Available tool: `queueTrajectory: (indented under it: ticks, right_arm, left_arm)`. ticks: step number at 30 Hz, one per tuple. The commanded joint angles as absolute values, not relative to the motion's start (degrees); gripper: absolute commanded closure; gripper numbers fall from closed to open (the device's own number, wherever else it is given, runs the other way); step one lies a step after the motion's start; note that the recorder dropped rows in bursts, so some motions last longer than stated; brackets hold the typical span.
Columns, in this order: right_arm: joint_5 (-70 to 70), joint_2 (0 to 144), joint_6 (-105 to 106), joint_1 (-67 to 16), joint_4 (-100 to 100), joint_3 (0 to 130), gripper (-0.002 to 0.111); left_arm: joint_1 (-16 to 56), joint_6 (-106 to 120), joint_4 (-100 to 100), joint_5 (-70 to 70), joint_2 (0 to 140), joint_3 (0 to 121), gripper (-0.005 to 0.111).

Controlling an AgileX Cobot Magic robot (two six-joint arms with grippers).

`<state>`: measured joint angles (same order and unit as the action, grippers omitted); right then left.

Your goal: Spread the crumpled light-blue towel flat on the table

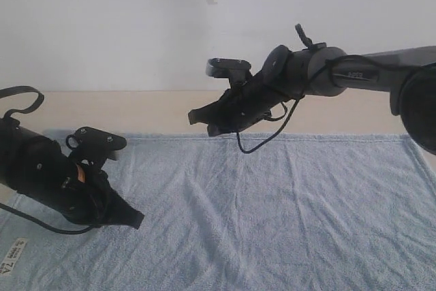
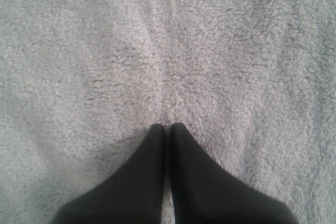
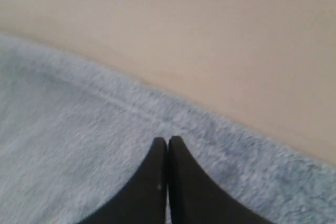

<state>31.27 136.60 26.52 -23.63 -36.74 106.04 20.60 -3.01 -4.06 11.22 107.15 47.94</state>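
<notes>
The light-blue towel (image 1: 272,209) lies spread over the beige table (image 1: 136,110), its far hem running straight across and a white label (image 1: 13,258) at its near left corner. My left gripper (image 1: 138,221) hangs low over the towel's left part, shut with nothing between its fingers. In the left wrist view the towel (image 2: 173,51) fills the picture under the shut left gripper (image 2: 167,126). My right gripper (image 1: 193,118) is shut and empty, raised above the towel's far edge. The right wrist view has the shut right gripper (image 3: 167,139) over the towel's hem (image 3: 121,103), with bare table (image 3: 210,35) beyond.
A white-grey wall (image 1: 136,18) rises behind the table. A strip of bare tabletop runs between the towel's far edge and the wall. The right arm's grey forearm (image 1: 381,73) reaches in from the right.
</notes>
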Motion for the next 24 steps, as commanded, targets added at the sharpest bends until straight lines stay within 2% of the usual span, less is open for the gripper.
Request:
queueTrajectory:
  ticks: [1,5,9,15,19,24]
  right_arm:
    - [43.7,134.8,30.9,-23.6,-36.8,107.4,0.108]
    - [50.5,132.3,31.9,-23.7,-36.3,107.4,0.108]
    - [50.0,130.3,27.1,-23.7,-31.9,107.4,0.108]
    - [53.8,128.0,9.8,-23.4,-5.8,106.4,0.108]
    - [55.3,124.8,0.0,-20.7,8.4,100.8,0.108]
    - [46.5,118.6,-5.9,-13.3,8.1,87.2,0.108]
  left_arm:
    - [20.7,-3.1,-3.6,11.7,107.0,47.6,0.103]
    - [20.7,-3.1,-3.6,11.4,106.1,47.6,0.103]
    - [20.7,-3.1,-3.6,9.8,104.4,47.6,0.103]
    - [20.6,-3.1,-3.7,10.2,97.7,47.6,0.103]
    - [20.6,-3.3,-3.8,12.2,92.8,47.6,0.103]
    - [20.6,-3.3,-4.1,12.7,87.6,44.6,0.103]
